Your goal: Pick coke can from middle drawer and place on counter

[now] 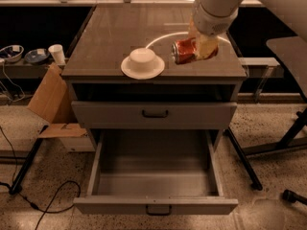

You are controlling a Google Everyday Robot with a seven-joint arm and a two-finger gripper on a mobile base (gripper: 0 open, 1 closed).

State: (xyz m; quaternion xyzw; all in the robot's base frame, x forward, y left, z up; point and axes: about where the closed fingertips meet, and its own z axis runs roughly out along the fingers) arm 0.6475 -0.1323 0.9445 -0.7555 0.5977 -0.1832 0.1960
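Note:
The coke can point(184, 51) is red-orange with a silver end and lies on its side in my gripper point(204, 46), which is shut on it. The gripper holds the can over the right part of the counter point(115, 32), well above its surface, next to the thin white curved line. My pale arm comes in from the upper right. The middle drawer point(156, 205) is pulled open at the bottom of the cabinet, and nothing shows inside it.
A white dome-shaped dish point(142, 62) sits on the counter left of the can. A shut grey drawer front point(153, 114) lies above the open drawer. A cardboard box point(50, 104) and cables lie on the floor at the left. A dark stand's legs point(288, 143) are at the right.

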